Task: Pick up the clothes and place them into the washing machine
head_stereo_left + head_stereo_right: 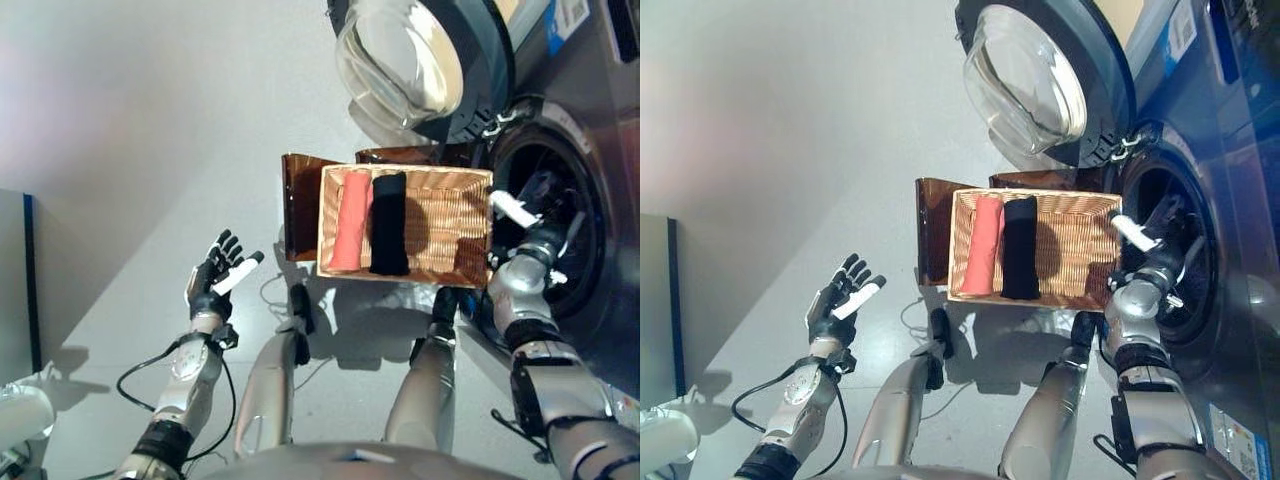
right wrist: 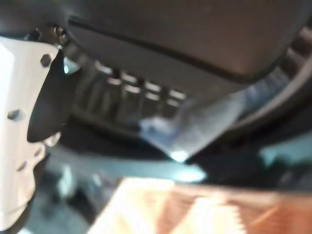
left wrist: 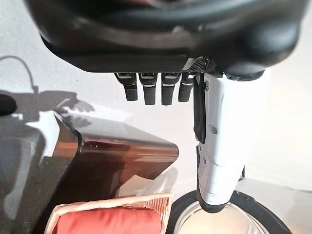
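Clothes: pink roll [image 1: 348,222] and black roll [image 1: 389,224], side by side, touching, in left half of basket [image 1: 452,230]; long axes running away from robot.
Basket: on brown stand [image 1: 300,200], just left of washer drum [image 1: 548,228]; right half bare.
Door [image 1: 410,55]: swung open above basket, beyond it.
Right hand [image 1: 535,215]: at drum mouth, just right of basket rim; fingers extended, holding nothing seen; nearer to rolls, which lie to its left.
Left hand [image 1: 217,278]: open, empty, over floor, well left of basket.
Room: clear above rolls; rim and drum lip close together on right.
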Motion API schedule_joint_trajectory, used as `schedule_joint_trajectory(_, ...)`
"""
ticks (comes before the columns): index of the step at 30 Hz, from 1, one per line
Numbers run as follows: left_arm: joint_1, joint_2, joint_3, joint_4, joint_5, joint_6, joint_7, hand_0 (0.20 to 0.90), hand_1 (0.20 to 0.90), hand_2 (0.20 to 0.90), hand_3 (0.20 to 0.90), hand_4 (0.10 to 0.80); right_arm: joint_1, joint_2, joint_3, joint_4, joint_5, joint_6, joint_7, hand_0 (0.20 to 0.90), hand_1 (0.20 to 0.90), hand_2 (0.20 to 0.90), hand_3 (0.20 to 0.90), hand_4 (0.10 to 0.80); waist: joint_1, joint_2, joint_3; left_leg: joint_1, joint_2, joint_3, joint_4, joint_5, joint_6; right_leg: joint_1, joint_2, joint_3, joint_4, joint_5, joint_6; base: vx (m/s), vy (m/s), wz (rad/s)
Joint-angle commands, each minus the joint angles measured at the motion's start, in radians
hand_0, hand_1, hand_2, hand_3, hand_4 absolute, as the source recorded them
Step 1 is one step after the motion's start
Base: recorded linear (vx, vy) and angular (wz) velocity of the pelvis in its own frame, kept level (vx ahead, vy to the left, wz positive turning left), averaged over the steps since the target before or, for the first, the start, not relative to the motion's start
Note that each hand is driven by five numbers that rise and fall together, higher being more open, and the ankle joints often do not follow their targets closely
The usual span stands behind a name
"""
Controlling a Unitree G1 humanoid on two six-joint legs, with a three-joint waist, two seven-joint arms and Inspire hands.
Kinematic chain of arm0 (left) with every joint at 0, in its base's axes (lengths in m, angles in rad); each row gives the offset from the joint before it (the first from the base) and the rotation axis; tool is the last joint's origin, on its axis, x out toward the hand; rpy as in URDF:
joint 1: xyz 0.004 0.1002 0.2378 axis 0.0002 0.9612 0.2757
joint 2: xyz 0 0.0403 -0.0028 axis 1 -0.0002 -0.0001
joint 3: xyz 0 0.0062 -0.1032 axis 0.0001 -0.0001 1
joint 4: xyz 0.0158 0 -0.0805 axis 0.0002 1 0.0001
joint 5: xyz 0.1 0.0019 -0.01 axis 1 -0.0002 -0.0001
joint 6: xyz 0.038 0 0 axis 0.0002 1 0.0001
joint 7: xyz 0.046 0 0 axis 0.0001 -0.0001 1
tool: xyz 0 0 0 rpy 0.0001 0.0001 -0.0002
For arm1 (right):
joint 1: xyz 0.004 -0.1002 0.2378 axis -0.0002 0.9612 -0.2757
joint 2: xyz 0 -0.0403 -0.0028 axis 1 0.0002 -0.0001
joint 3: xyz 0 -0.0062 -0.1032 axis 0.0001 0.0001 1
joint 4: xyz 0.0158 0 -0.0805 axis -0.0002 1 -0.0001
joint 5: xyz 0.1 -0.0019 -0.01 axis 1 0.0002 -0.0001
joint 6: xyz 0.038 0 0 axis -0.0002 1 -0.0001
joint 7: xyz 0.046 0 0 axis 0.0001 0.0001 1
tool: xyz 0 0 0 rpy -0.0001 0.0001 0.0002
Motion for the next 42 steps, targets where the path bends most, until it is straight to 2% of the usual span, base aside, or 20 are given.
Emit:
schedule_joint_trajectory(1,0.006,0.042,0.093,-0.062,0.033,-0.102,0.007,0.9,0.9,0.9,0.9,0.8,-0.025,-0.121,0.055,0.036,-0.265,0.089,-0.143,0.9,0.9,0.9,0.9,0.8,0.011,-0.009,-0.026,-0.01,0.046,-0.054,-0.034,0.038,-0.113,0.021,-0.022,0.028,-0.031,0.079,-0.023,-0.016,-0.023,0.1)
schedule_joint_trajectory(4,0.015,0.053,0.085,-0.099,0.038,-0.102,0.007,0.9,0.9,0.9,0.9,0.8,-0.087,-0.163,0.094,0.163,-0.415,0.205,-0.237,0.9,0.9,0.9,0.9,0.8,0.024,0.009,-0.024,-0.023,0.045,-0.055,-0.024,0.037,-0.112,0.004,-0.022,0.036,-0.011,0.069,-0.023,-0.011,0.026,0.06)
schedule_joint_trajectory(7,0.017,0.064,0.066,-0.114,0.032,-0.095,0.005,0.9,0.9,0.9,0.9,0.8,-0.155,-0.173,0.118,0.286,-0.453,0.282,-0.267,0.9,0.9,0.9,0.9,0.8,0.038,0.026,-0.023,-0.029,0.043,-0.044,-0.023,0.037,-0.11,-0.007,-0.022,0.041,-0.008,0.065,-0.023,-0.004,0.032,0.0)
schedule_joint_trajectory(16,0.012,0.071,0.037,-0.128,0.026,-0.089,-0.01,0.9,0.9,0.9,0.9,0.8,-0.231,-0.232,0.188,0.392,-0.539,0.373,-0.261,0.9,0.9,0.9,0.9,0.8,0.05,0.06,-0.026,-0.053,0.037,-0.024,-0.003,0.025,-0.099,-0.057,-0.032,0.064,0.01,0.067,-0.02,-0.012,0.042,-0.01)
schedule_joint_trajectory(22,0.014,0.082,0.029,-0.148,0.026,-0.089,-0.017,0.9,0.9,0.9,0.9,0.8,-0.28,-0.28,0.231,0.407,-0.583,0.404,-0.257,0.9,0.9,0.9,0.9,0.8,0.053,0.065,-0.026,-0.077,0.036,-0.018,0.021,0.015,-0.093,-0.091,-0.033,0.074,0.033,0.067,-0.02,-0.007,0.014,-0.02)
schedule_joint_trajectory(29,0.025,0.091,0.024,-0.147,0.027,-0.085,-0.017,0.9,0.9,0.9,0.9,0.8,-0.312,-0.338,0.251,0.412,-0.575,0.41,-0.26,0.9,0.9,0.9,0.9,0.8,0.052,0.056,-0.023,-0.106,0.042,-0.018,0.058,-0.002,-0.085,-0.117,-0.032,0.082,0.063,0.057,-0.023,0.0,0.0,0.0)
schedule_joint_trajectory(42,0.056,0.111,0.045,-0.185,0.021,-0.08,-0.03,0.9,0.9,0.9,0.9,0.8,-0.316,-0.394,0.285,0.468,-0.61,0.428,-0.204,0.9,0.9,0.9,0.9,0.8,0.059,0.052,-0.02,-0.181,0.05,-0.013,0.145,-0.032,-0.075,-0.211,-0.028,0.12,0.164,0.018,-0.038,0.0,0.002,0.01)
